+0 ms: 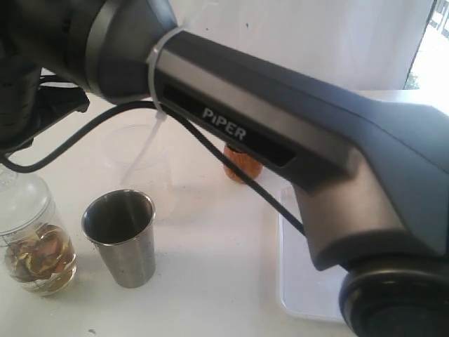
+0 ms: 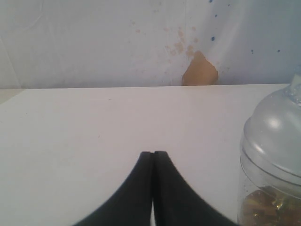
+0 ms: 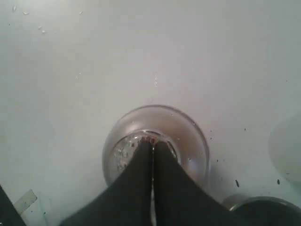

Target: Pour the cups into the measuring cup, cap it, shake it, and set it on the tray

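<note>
Measuring cup (image 1: 35,242), capped, with brownish contents, is shown on the bench (image 1: 210,281) beside the steel tumbler (image 1: 123,235), well apart from the tray (image 1: 305,281). Left gripper (image 2: 153,153) and right gripper (image 3: 153,143) are clenched empty; the body, not the lid (image 2: 277,117), is best grasped.

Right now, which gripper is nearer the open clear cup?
Right. The right gripper is shut over the lidded jar; the left gripper sits beside the lidded jar.

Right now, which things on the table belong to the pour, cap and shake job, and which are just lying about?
For the job: wooden cup, steel tumbler, measuring cup (lid on), white tray.
Lying about: frosted plastic cup.
</note>
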{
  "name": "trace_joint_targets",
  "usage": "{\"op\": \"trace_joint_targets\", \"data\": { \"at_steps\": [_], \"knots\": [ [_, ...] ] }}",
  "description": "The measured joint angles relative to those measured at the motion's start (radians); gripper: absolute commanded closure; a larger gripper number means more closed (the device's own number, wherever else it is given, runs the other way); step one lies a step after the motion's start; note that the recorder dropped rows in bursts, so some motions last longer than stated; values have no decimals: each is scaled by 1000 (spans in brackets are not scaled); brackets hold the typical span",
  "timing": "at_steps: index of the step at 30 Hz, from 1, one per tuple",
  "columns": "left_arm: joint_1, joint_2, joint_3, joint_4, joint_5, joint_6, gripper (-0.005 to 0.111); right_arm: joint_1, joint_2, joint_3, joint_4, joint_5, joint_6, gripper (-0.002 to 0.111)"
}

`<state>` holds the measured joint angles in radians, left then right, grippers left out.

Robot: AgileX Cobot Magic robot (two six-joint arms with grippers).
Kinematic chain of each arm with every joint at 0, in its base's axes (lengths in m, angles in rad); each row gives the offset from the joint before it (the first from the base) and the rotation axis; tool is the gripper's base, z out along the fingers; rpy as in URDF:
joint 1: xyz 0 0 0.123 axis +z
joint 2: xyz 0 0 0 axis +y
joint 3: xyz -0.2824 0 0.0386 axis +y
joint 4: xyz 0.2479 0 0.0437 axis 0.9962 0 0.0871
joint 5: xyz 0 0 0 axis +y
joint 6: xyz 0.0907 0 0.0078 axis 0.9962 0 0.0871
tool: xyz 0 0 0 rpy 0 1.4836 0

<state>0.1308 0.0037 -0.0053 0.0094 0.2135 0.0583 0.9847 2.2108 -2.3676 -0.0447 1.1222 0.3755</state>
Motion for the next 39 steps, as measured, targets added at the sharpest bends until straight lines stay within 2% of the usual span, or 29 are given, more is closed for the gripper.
{"op": "trace_joint_targets", "data": {
  "at_steps": [39],
  "knots": [
    [0,0,0,0,0,0,107,2,54,-21,61,20,-28,108]
  ]
}}
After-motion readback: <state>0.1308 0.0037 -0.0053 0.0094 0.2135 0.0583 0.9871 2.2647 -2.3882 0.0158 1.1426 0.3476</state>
